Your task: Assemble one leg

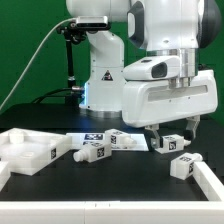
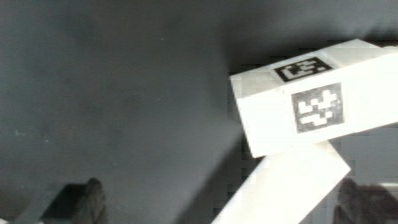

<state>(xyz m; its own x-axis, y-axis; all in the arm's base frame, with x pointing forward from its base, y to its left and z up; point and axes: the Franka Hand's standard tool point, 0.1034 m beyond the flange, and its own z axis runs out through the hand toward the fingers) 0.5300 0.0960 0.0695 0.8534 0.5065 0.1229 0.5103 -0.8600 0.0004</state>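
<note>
Several white legs with square tag marks lie in a row on the dark table: two in the exterior view's middle, one [image 1: 172, 143] behind my gripper, and one [image 1: 187, 166] nearer the front. My gripper [image 1: 174, 137] hangs low over the row, open and empty. In the wrist view a tagged leg [image 2: 313, 100] lies ahead of the gripper [image 2: 228, 206]. A white strip [image 2: 285, 190] runs from it down between the dark fingertips [image 2: 80, 200]. I cannot tell whether the strip is part of that leg.
The large flat white panel [image 1: 25, 150] with raised edges lies at the exterior view's left. A white wall piece [image 1: 210, 185] stands at the front right, close to the nearest leg. The robot's base [image 1: 100, 75] and a black stand [image 1: 70, 60] are behind.
</note>
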